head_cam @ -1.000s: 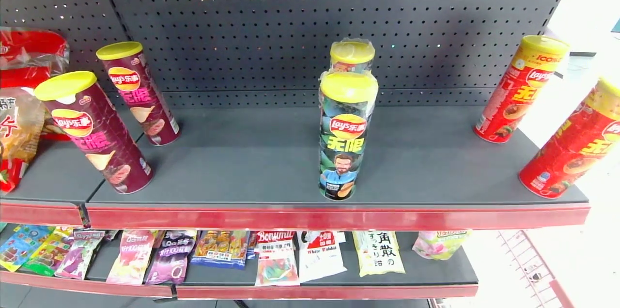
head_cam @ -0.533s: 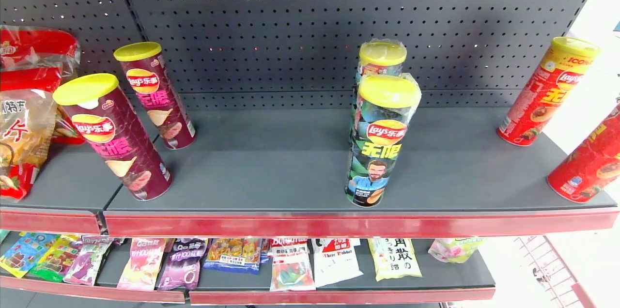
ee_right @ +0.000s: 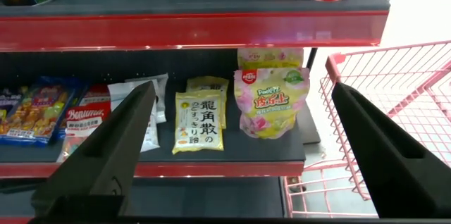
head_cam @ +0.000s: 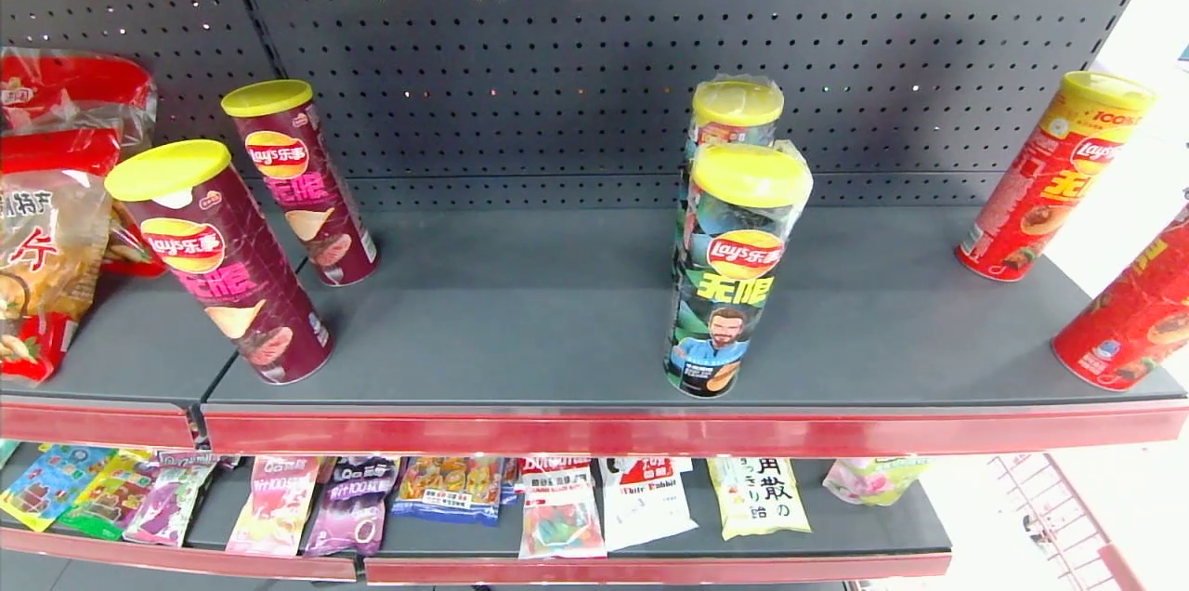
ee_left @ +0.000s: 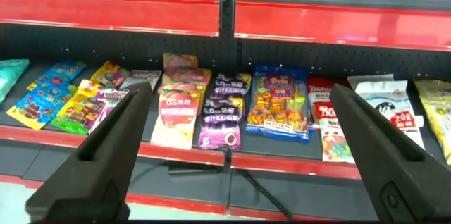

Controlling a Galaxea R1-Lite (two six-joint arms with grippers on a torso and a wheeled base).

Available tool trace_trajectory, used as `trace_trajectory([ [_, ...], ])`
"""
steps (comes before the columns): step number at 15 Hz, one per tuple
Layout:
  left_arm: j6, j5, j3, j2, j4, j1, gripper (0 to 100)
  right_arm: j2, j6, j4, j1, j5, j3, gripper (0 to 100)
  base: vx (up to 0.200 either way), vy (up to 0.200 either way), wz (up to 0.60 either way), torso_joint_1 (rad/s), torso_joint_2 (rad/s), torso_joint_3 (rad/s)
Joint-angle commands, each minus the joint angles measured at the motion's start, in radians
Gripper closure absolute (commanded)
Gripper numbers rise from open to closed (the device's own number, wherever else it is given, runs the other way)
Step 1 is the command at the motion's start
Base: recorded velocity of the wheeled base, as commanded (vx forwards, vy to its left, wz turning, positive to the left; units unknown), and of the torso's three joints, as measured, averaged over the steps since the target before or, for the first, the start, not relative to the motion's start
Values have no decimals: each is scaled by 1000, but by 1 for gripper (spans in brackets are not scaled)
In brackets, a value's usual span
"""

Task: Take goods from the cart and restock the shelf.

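On the grey upper shelf [head_cam: 557, 331] stand chip cans: two maroon ones [head_cam: 218, 261] at the left, two green ones [head_cam: 734, 266] in the middle, one behind the other, and two red ones [head_cam: 1054, 177] at the right. My left gripper [ee_left: 243, 157] is open in front of the lower shelf's candy bags [ee_left: 211, 108], holding nothing. My right gripper [ee_right: 243, 160] is open too, facing the lower shelf's right end with a pink bag [ee_right: 271, 101]. A pink wire cart [ee_right: 394, 111] stands beside that end.
Red snack bags [head_cam: 51, 201] crowd the upper shelf's far left. A perforated dark back panel [head_cam: 594, 43] rises behind the cans. Open shelf surface lies between the maroon and green cans. The lower shelf [head_cam: 650, 517] holds several flat candy packets.
The head camera has swung to the left, so the whole shelf scene slid right in the picture. The cans themselves keep their places.
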Motion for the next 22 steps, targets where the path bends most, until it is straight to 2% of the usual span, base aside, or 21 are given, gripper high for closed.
trace_trajectory([
  [1,0,0,0,4,0,0,0,0,0,0,0,-1,0,0,0,0,0,0,0,0],
  [13,1,-1,0,2,0,-1,0,0,3,0,0,0,0,0,0,0,0,0,0,0],
  [14,1,-3,0,15,0,-13,0,0,3,0,0,0,0,0,0,0,0,0,0,0],
  [17,3,-3,0,28,0,-182,0,0,7,-2,0,0,0,0,0,0,0,0,0,0],
  [18,3,-3,0,15,0,-213,0,0,7,-2,0,0,0,0,0,0,0,0,0,0],
  [19,3,-3,0,5,0,-230,0,0,7,-2,0,0,0,0,0,0,0,0,0,0],
  [22,1,-3,0,4,0,-231,0,0,2,0,0,0,0,0,0,0,0,0,0,0],
])
